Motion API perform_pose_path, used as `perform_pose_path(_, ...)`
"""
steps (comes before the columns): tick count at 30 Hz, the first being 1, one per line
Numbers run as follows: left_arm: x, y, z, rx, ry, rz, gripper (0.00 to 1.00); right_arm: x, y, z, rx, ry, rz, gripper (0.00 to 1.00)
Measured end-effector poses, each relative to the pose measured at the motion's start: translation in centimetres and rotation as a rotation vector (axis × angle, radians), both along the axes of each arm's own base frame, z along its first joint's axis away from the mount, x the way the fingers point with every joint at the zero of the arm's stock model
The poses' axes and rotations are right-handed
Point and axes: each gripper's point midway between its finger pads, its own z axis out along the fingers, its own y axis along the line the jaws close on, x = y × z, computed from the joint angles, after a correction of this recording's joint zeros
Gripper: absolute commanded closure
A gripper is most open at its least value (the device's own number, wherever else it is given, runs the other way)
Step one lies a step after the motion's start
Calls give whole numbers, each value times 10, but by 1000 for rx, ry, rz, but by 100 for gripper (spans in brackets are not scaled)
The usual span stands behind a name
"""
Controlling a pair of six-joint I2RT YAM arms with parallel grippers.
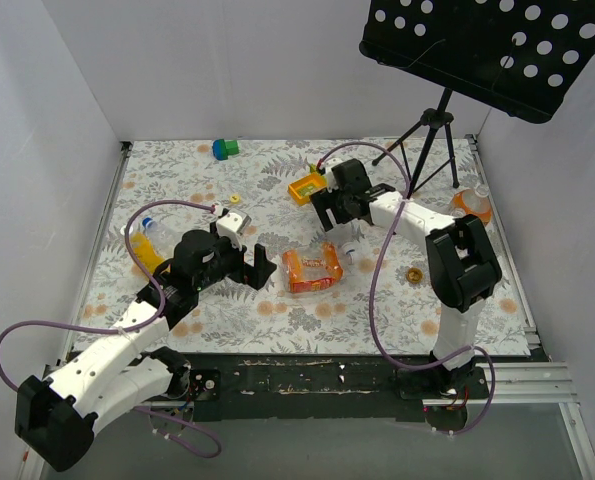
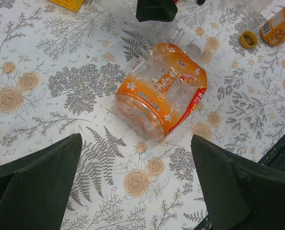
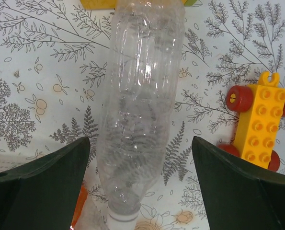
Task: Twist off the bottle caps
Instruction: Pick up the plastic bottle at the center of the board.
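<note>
Left tool [image 2: 136,140]: jaws wide apart, empty, over orange-label bottle [image 2: 161,98] lying on surface [image 2: 46,110]. Right tool [image 3: 141,140]: jaws spread, straddling clear bottle [image 3: 142,86], not touching.

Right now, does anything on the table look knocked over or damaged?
Yes. The orange-labelled bottle lies on its side in the middle, its body looking crumpled, white cap still on. The clear bottle near the right fingers also lies flat.
</note>
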Motion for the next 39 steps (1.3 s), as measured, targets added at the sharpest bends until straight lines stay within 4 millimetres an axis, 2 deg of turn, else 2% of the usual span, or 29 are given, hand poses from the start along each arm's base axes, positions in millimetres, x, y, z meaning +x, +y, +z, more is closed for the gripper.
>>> perform_pose_path(7, 0, 0, 2, -4, -6, 0, 2, -3, 3, -30, 2, 91, -20, 15)
perform_pose_path(10, 0, 0, 2, -5, -7, 0, 2, -6, 4, -42, 3, 134, -19, 25)
perform_pose_path(12, 0, 0, 2, -5, -7, 0, 2, -8, 4, -50, 6, 160, -17, 35)
perform_pose_path(15, 0, 0, 3, -6, -8, 0, 2, -6, 5, -47, 20, 162, -12, 54)
perform_pose_path(21, -2, -1, 5, -14, -14, -8, 2, -3, 4, -40, 9, 140, 26, 72)
perform_pose_path(23, -3, -1, 8, -23, -23, -16, 2, -4, 3, -31, 8, 126, 53, 74)
perform_pose_path(25, -4, -3, 12, -36, -36, -27, 2, -6, 5, -11, 24, 97, 87, 76)
perform_pose_path(29, -7, -7, 19, -65, -49, -49, 2, -11, 8, 44, 62, -9, 173, 76)
perform_pose_path(32, -11, -13, 24, -103, -27, -68, 2, -26, 9, 90, 78, -97, 304, 76)
perform_pose_path(34, -14, -18, 35, -147, -8, -82, 2, -46, 9, 112, 67, -138, 448, 76)
perform_pose_path(36, -18, -25, 50, -199, 8, -104, 2, -73, 6, 122, 50, -156, 599, 76)
perform_pose_path(39, -26, -36, 78, -291, 41, -152, 2, -117, -7, 121, 16, -159, 782, 75)
